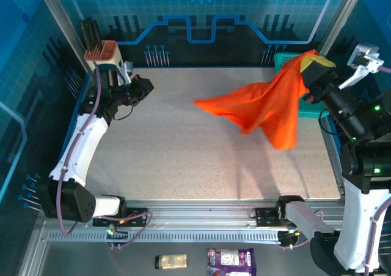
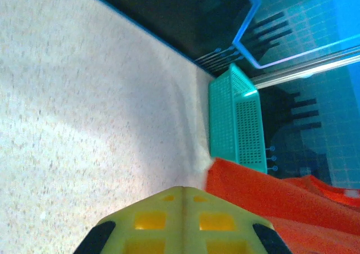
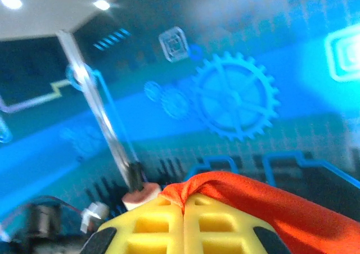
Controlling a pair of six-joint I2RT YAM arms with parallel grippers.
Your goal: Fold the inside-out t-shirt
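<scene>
The inside-out t-shirt (image 1: 269, 105) is a bright orange cloth hanging in the air over the right part of the table. My right gripper (image 1: 315, 58) is shut on its top edge, high at the back right. The cloth drapes down and to the left from there. In the right wrist view the yellow fingers (image 3: 163, 223) are pressed together with a fold of the t-shirt (image 3: 264, 203) pinched between their tips at my right gripper (image 3: 184, 200). My left gripper (image 1: 146, 84) hovers over the back left of the table, apart from the shirt. Seen from the left wrist, my left gripper (image 2: 184, 190) is shut on nothing, with the t-shirt (image 2: 270, 203) beyond it to the right.
A teal mesh basket (image 1: 283, 60) stands at the table's back right, partly behind the shirt, and appears as the basket (image 2: 236, 119) in the left wrist view. A salmon tool holder (image 1: 102, 54) sits at the back left corner. Bare speckled tabletop (image 1: 183, 154) spreads across the middle and front.
</scene>
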